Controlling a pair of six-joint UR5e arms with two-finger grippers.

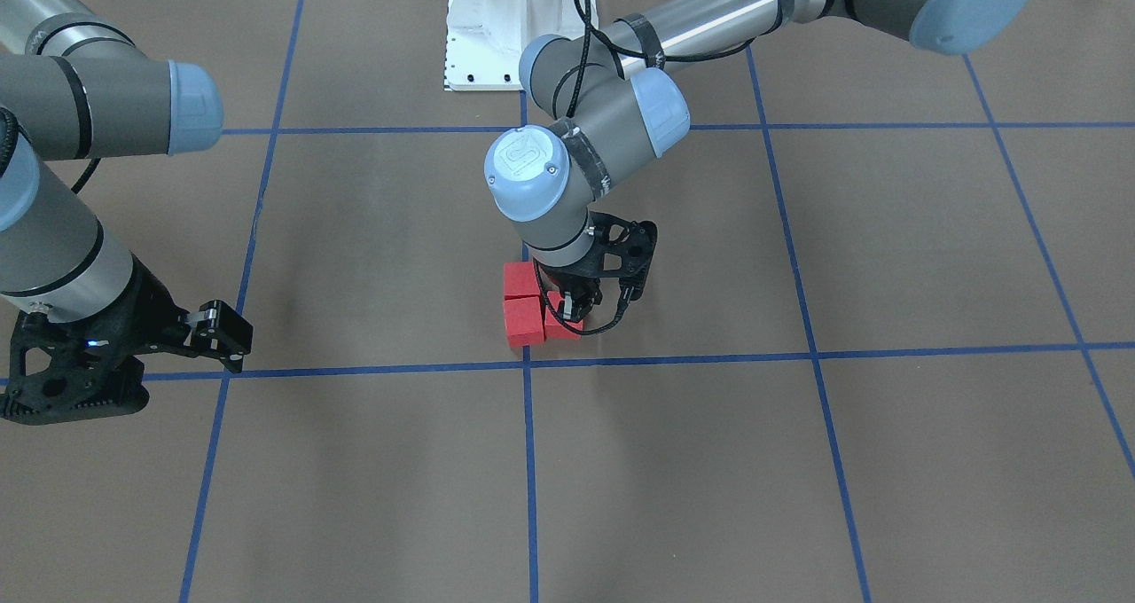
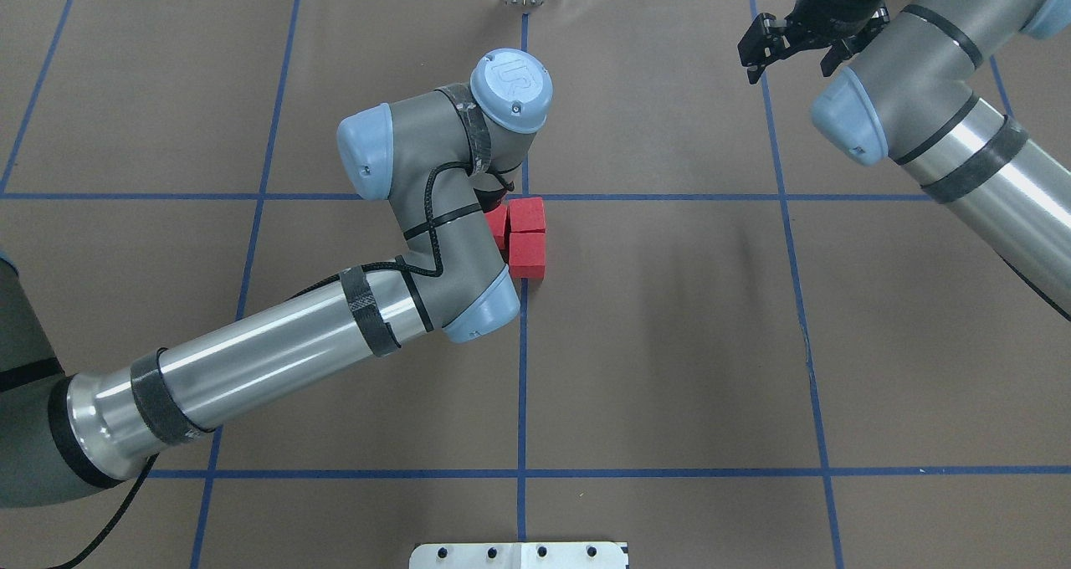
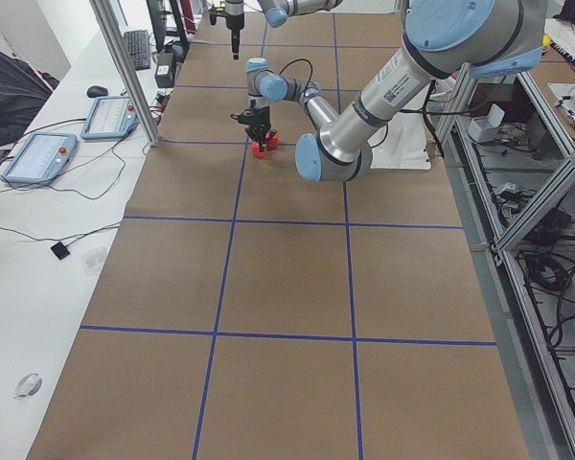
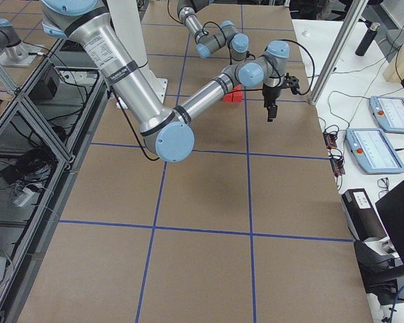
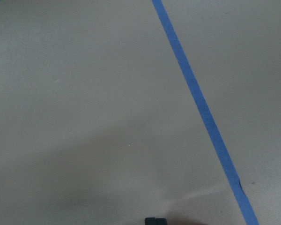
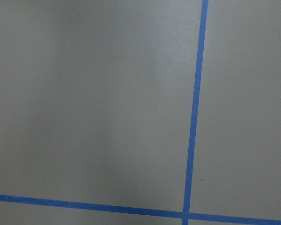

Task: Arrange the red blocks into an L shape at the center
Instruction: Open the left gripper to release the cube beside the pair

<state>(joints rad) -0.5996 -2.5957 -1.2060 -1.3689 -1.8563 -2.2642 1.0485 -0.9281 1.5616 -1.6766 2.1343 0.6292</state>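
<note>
Three red blocks lie together in an L by the blue tape crossing (image 1: 528,363). Two form a column (image 1: 520,281) (image 1: 525,321), also seen from overhead (image 2: 527,215) (image 2: 527,253). The third block (image 1: 559,328) sits beside the one nearest the crossing and is half hidden. My left gripper (image 1: 567,309) points down right over this third block. The left wrist view shows its fingertips (image 5: 154,221) close together with no red between them. My right gripper (image 1: 222,332) is open and empty, far off to the side; it also shows in the overhead view (image 2: 791,46).
The white robot base plate (image 1: 497,44) stands at the robot's edge of the table. My left forearm (image 2: 276,360) lies across the table's left half. Brown paper with blue grid lines surrounds the blocks. Tablets and cables lie on the side table (image 3: 38,158).
</note>
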